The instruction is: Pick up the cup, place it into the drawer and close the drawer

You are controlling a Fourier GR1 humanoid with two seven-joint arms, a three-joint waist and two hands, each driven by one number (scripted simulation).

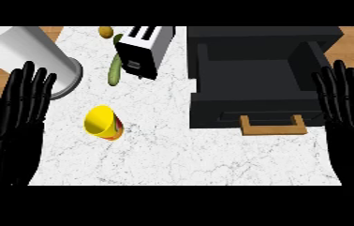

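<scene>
Two black hands rest open at the edges, fingers straight and holding nothing: the left hand (24,112) first. Right of it, the yellow cup (104,123) stands upright on the white marble desk (173,154), below a green cucumber (114,70) and silver toaster (145,49). Next, the black open drawer (252,86) with wooden handle (273,125), then the right hand (339,108).

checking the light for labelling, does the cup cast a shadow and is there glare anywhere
Head view: even, flat light; the yellow cup casts only a faint shadow on the marble counter; no glare visible; the open drawer reads uniformly dark inside.
</scene>
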